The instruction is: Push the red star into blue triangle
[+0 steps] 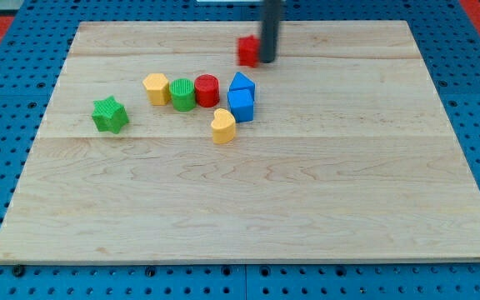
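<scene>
The red star (247,51) lies near the view's top, a little right of centre, blurred and partly hidden by the rod. My tip (268,61) rests against the star's right side. The blue triangle (241,82) lies below the star, a short gap away, touching a blue cube (241,106) just beneath it.
A row left of the blue triangle holds a red cylinder (207,89), a green cylinder (182,94) and a yellow hexagon (156,87). A yellow heart (222,126) lies below the blue cube. A green star (110,114) sits at the view's left. The wooden board (307,208) carries them all.
</scene>
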`<state>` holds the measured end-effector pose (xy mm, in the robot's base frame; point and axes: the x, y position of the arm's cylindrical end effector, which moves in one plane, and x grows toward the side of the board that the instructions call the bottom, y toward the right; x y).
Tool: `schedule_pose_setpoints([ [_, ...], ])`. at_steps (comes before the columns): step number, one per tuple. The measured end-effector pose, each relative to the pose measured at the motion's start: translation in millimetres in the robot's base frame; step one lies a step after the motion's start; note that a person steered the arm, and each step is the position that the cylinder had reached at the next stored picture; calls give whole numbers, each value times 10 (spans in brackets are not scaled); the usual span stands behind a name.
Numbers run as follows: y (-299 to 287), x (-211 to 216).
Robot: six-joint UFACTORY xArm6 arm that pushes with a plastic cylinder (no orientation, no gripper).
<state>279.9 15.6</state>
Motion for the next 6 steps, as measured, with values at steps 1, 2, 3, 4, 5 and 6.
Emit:
schedule_pose_setpoints([
  [1,714,-317],
  [2,284,-529],
  [3,-537,-457],
  [4,-207,470],
  [5,-75,178],
  [6,356,425],
])
